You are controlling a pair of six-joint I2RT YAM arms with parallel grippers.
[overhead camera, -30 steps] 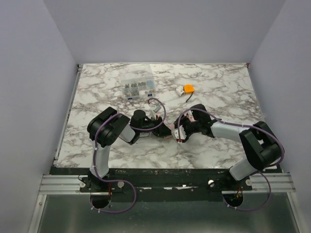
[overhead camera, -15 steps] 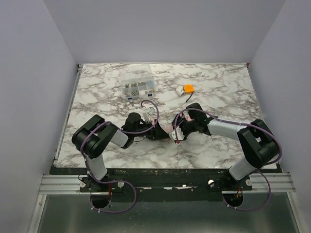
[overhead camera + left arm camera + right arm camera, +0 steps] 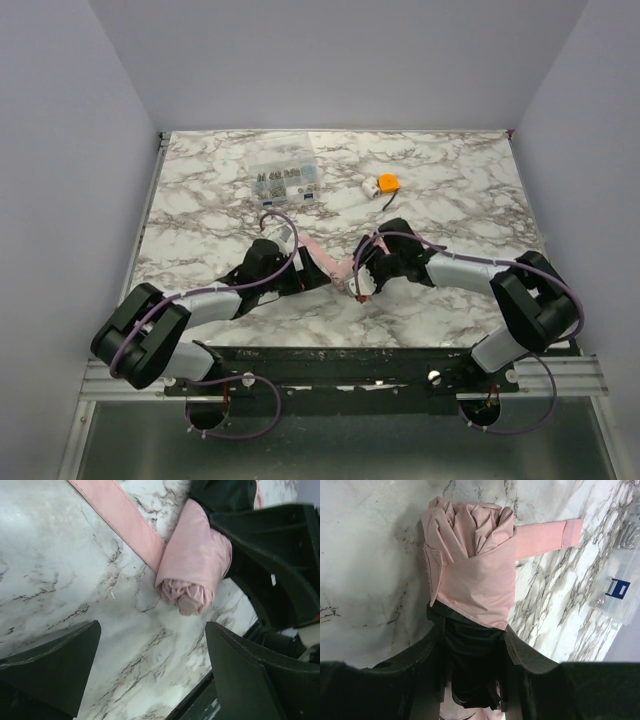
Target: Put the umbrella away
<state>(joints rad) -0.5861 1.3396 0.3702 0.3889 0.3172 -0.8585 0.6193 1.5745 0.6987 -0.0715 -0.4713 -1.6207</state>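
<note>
R tool (image 3: 470,627) round umbrella (image 3: 470,565); L tool (image 3: 151,630) wide

Matt creased pink cloth on umbrella (image 3: 470,575); smooth marble-look table (image 3: 60,570); clear plastic box (image 3: 286,180).

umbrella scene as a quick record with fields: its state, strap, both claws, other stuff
umbrella: short pink roll lying on the marble table
strap: pink, unfastened, trailing flat from the roll
right claw: closed around the middle of the roll
left claw: open, touching nothing
other: clear parts box, orange-and-white gadget, farther back
</note>
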